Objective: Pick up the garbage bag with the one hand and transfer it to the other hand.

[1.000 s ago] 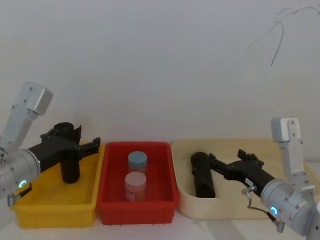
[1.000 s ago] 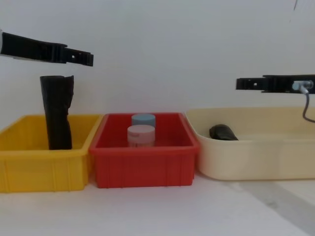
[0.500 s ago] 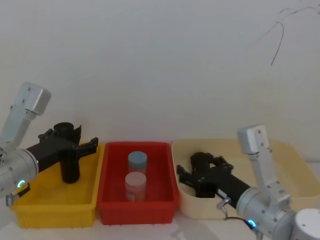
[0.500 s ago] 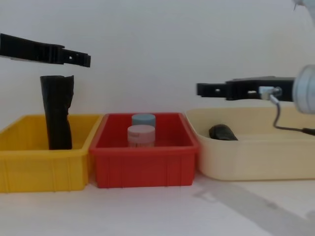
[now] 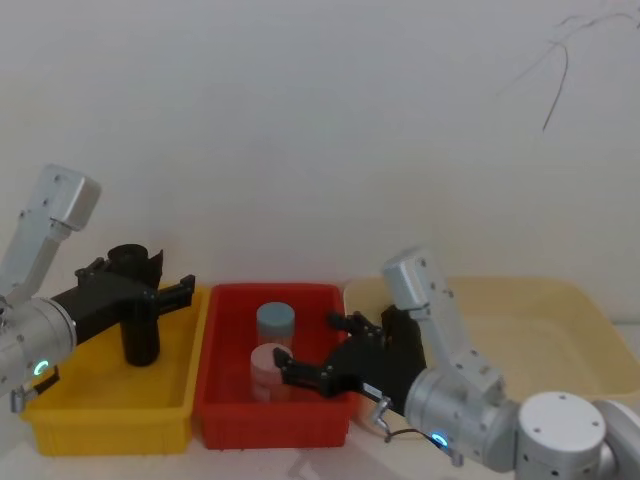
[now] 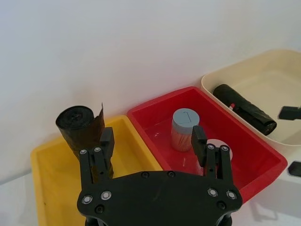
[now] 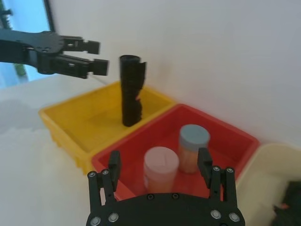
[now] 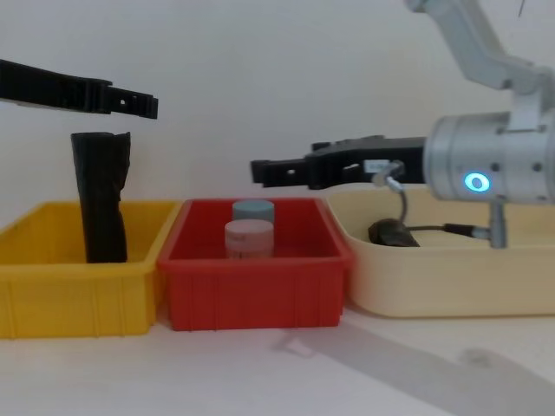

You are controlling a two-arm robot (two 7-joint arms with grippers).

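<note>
Showed silver-white left arm [image 5: 55,205], green ring [image 5: 42,369]; silver-grey right arm [image 8: 451,156], blue ring [image 8: 474,182]. Ended in black long-fingered left gripper [image 6: 153,136], right gripper [image 7: 159,160], silver screws [image 6: 106,195] on both, thin grey cable [image 8: 403,208] at right wrist.

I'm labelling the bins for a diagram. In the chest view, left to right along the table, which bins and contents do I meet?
Yellow bin with an upright black roll → red bin with a pale-lidded jar and a blue-lidded jar → cream bin with a lying black roll.
</note>
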